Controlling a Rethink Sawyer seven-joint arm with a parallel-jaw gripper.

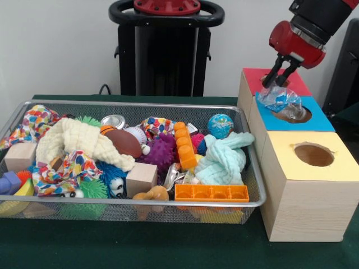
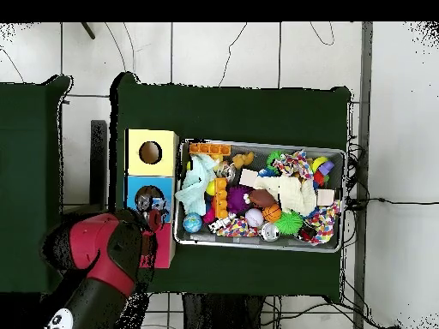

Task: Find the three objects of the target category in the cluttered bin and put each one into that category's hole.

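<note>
Three wooden boxes stand right of the bin, with a red top [image 1: 291,83], a blue top [image 1: 320,119] and a yellow top [image 1: 342,151], each with a round hole. My gripper [image 1: 279,82] hangs over the blue box's hole [image 1: 296,114], shut on the top of a crumpled clear plastic bottle [image 1: 281,101]. The bottle's lower end hangs over the hole. From overhead the gripper [image 2: 155,208] and bottle [image 2: 144,202] sit over the blue box [image 2: 134,184], and the arm hides most of the red box.
The wire bin [image 1: 134,104] is packed with toys: a crushed silver can [image 1: 114,121], a brown football [image 1: 124,142], a purple spiky ball [image 1: 159,151], a globe ball [image 1: 220,125], wooden cubes, cloths and an orange block [image 1: 211,193]. Overhead, the bin [image 2: 257,144] lies right of the yellow box [image 2: 165,141].
</note>
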